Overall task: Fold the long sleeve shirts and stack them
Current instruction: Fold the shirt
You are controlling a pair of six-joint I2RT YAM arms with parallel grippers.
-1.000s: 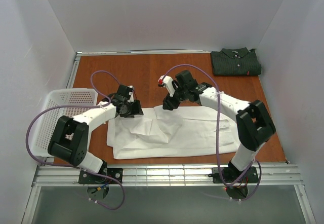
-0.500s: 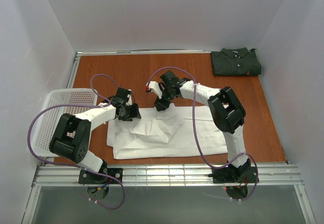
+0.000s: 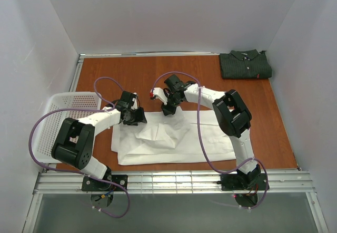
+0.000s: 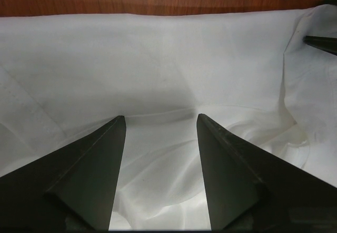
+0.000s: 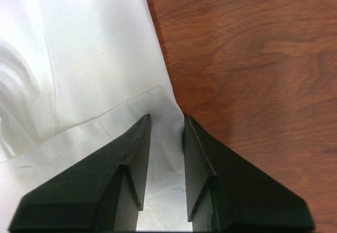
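The plain white shirt (image 3: pixel 174 138) lies spread and partly folded on the near half of the wooden table. The dark grey-green shirt (image 3: pixel 245 64), with its red tag, lies folded at the back right corner. My left gripper (image 3: pixel 136 118) is at the white shirt's far left edge. In the left wrist view it (image 4: pixel 160 118) is open, with rumpled white cloth (image 4: pixel 158 75) under and between the jaws. My right gripper (image 3: pixel 169 109) is at the shirt's far edge near the middle. In the right wrist view it (image 5: pixel 167 118) has narrow jaws slightly open at the cloth's edge (image 5: pixel 105 59).
A white plastic mesh basket (image 3: pixel 58 122) stands at the table's left edge, beside the left arm. White walls close in the table on three sides. Bare wood (image 3: pixel 152 77) lies between the white shirt and the back wall.
My right arm swung its elbow inward and its gripper slid left along the white shirt's far edge. My left gripper barely moved. The shirts lie as before.
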